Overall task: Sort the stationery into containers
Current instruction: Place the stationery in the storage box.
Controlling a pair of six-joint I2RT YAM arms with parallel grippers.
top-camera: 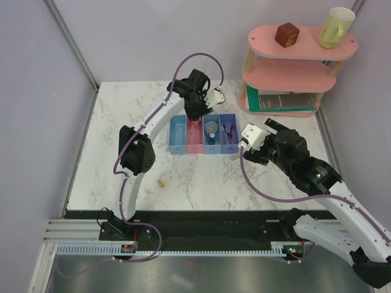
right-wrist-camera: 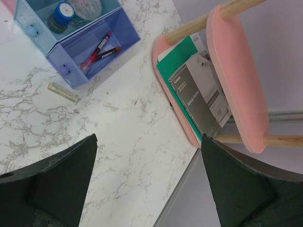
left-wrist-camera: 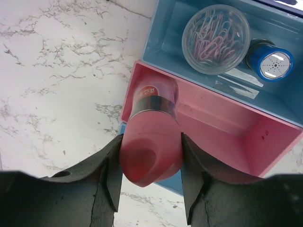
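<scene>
Pink cylinder (left-wrist-camera: 152, 135) pinched in left pincer (left-wrist-camera: 151, 158), apparently over the pink bin (left-wrist-camera: 227, 130) (right pincer (right-wrist-camera: 147, 139) spread, empty).

The top view looks steeply down from above and behind the arm bases at its lower edge, taking in the whole worktop (top-camera: 110, 110) and the pink shelf (top-camera: 287, 74) at upper right; the left wrist view sits very close over the row of bins (left-wrist-camera: 227, 127), its jaws along the bottom; the right wrist view looks down from farther off, jaws in both lower corners; all three share the bin holding the clear tub (left-wrist-camera: 215, 38).
</scene>
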